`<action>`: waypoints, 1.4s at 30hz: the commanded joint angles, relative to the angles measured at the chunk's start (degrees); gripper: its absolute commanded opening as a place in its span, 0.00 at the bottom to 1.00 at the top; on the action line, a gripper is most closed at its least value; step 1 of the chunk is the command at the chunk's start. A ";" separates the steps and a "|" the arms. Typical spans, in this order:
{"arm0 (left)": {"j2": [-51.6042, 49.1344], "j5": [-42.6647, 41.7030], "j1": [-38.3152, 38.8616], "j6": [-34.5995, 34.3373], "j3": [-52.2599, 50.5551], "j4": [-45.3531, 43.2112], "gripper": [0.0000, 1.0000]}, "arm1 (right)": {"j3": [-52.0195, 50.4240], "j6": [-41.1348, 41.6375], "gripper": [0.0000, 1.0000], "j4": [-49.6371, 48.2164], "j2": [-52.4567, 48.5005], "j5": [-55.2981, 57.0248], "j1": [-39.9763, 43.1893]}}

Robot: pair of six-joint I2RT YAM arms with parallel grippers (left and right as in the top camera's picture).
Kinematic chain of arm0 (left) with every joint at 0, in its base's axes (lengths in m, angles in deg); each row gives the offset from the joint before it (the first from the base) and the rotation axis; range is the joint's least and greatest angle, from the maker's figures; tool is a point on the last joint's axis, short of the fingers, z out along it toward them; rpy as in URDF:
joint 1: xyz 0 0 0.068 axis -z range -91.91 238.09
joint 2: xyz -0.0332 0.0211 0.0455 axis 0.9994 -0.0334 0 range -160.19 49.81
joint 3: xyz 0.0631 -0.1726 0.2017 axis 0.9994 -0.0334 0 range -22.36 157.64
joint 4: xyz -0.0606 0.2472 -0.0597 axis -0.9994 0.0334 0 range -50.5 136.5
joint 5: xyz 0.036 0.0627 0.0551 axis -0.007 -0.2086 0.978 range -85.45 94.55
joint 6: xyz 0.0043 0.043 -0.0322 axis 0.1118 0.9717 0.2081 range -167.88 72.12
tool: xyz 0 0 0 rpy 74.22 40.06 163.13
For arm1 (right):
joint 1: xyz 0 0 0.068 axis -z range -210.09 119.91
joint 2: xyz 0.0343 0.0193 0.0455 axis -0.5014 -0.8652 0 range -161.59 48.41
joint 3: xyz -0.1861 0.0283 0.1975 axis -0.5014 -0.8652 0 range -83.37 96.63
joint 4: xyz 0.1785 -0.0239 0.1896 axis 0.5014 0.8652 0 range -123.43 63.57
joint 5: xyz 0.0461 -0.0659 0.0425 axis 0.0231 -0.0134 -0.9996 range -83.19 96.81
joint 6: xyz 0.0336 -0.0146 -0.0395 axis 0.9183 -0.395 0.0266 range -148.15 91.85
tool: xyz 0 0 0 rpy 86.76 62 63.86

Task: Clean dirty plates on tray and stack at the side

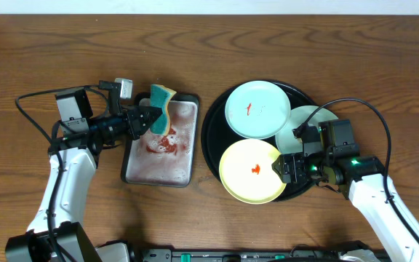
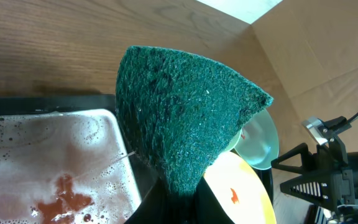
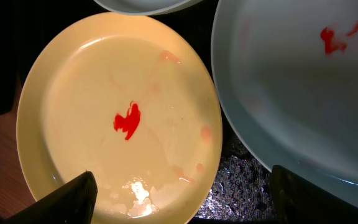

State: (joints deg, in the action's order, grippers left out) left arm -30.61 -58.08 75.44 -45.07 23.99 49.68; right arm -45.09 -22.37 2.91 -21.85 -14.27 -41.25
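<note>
The black tray [image 1: 215,124] holds three plates. A mint plate [image 1: 257,109] with a red smear lies at the top, a second mint plate [image 1: 308,124] at the right, and a yellow plate [image 1: 252,172] with a red smear at the front. My left gripper [image 1: 145,118] is shut on the teal sponge [image 1: 162,108] and holds it above the grey metal tray [image 1: 161,142]. My right gripper [image 1: 288,169] is open over the yellow plate's right edge. In the right wrist view the yellow plate [image 3: 117,118] lies between my open fingers [image 3: 182,196], next to a mint plate [image 3: 303,81].
The grey metal tray [image 2: 48,162] holds soapy water tinted red. Bare wooden table lies around both trays. Cables run from both arms.
</note>
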 commanded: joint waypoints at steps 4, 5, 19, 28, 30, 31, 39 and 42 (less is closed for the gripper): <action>0.70 -1.42 -0.20 -0.31 -0.15 0.02 0.07 | 0.13 -0.50 0.86 -0.92 -0.20 -0.81 -0.37; 0.70 -1.40 -0.20 -0.31 -0.15 0.17 0.07 | -0.07 -0.46 0.86 -1.05 -0.22 -0.81 -0.35; 0.70 -1.16 -0.20 -0.28 -0.15 1.05 0.07 | -0.85 6.25 0.73 2.08 -0.26 -0.74 -0.57; 0.70 -0.74 -0.20 -0.28 -0.15 1.33 0.07 | -1.03 10.21 0.72 2.49 -0.26 0.26 -0.59; 0.70 -0.74 -0.20 -0.28 -0.15 1.31 0.07 | -1.36 11.26 0.72 2.23 -0.26 0.28 -0.63; 0.70 -0.74 -0.20 -0.28 -0.15 1.31 0.07 | -1.70 11.69 0.72 1.97 -0.26 0.31 -0.63; 0.70 -0.74 -0.20 -0.28 -0.15 1.31 0.08 | -7.34 13.11 0.76 -5.18 -0.26 -0.22 -1.05; 0.70 -0.74 -0.20 -0.28 -0.15 1.31 0.07 | -8.00 13.11 0.76 -7.06 -0.26 -0.20 -1.55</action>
State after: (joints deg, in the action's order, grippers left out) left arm -30.61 -58.08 75.44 -45.07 23.99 51.10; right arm -52.39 -10.28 -2.88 -21.98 -14.14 -41.53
